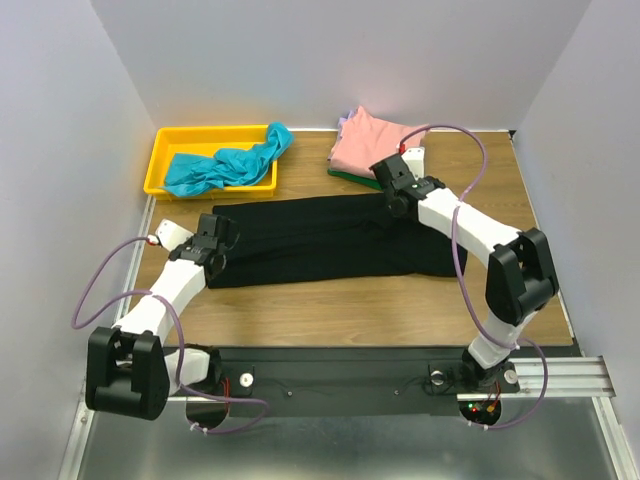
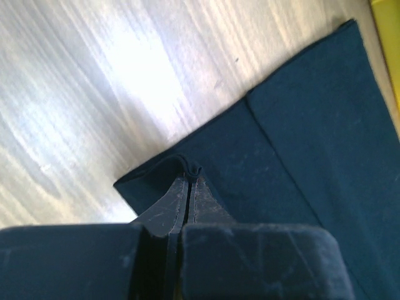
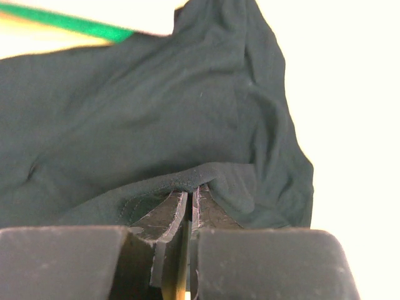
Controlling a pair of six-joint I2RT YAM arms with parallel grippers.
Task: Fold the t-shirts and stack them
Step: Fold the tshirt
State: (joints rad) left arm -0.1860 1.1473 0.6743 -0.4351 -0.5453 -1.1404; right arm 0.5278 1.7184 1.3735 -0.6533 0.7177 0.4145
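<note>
A large black t-shirt [image 1: 320,240] lies as a long folded band across the middle of the table. My left gripper [image 1: 222,238] is at its left end, shut on a pinch of the black cloth [image 2: 300,125] near a corner, fingertips [image 2: 190,172] pressed together. My right gripper [image 1: 392,200] is at the shirt's upper right edge, also shut on a raised fold of the black cloth [image 3: 156,112], tips [image 3: 192,187] nearly touching. A teal t-shirt [image 1: 225,165] lies crumpled in the bin. At the back, a salmon-pink t-shirt [image 1: 375,140] sits folded on a green one [image 1: 355,177], with a lavender edge [image 1: 343,122] showing.
The yellow plastic bin [image 1: 160,150] stands at the back left, its edge [image 2: 387,37] also in the left wrist view. A green shirt edge [image 3: 69,22] crosses the top of the right wrist view. Bare wood [image 1: 350,300] runs along the front of the table.
</note>
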